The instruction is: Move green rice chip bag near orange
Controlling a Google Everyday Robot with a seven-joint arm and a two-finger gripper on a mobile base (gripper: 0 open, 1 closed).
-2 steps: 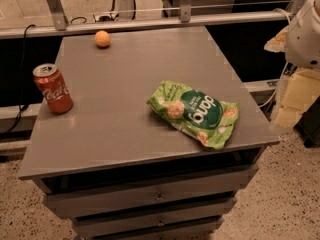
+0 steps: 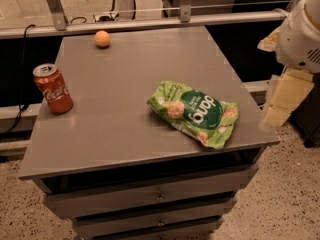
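Barely anything is changing from the earlier view: the gripper (image 2: 279, 104) is sitting a touch closer to the table's right edge, while everything on top is lying where it was. A grey table (image 2: 150, 66) is filling most of the view, standing on a speckled floor (image 2: 295, 184). A metal rail (image 2: 150, 23) is running behind its far edge and a dark cable (image 2: 22, 74) is hanging down at the left.

The green rice chip bag (image 2: 194, 113) is lying flat near the front right corner, logo up. The gripper is hanging off the table just beyond that corner, to the right of the bag and clear of it. It is holding nothing, and it is fully open.

The orange (image 2: 102, 39) is resting near the far left corner, well apart from the bag. A red Coca-Cola can (image 2: 52, 89) is standing upright by the left edge; its contents are not showing. Drawers (image 2: 160, 199) below the tabletop are sitting pushed in, hiding whatever is inside.
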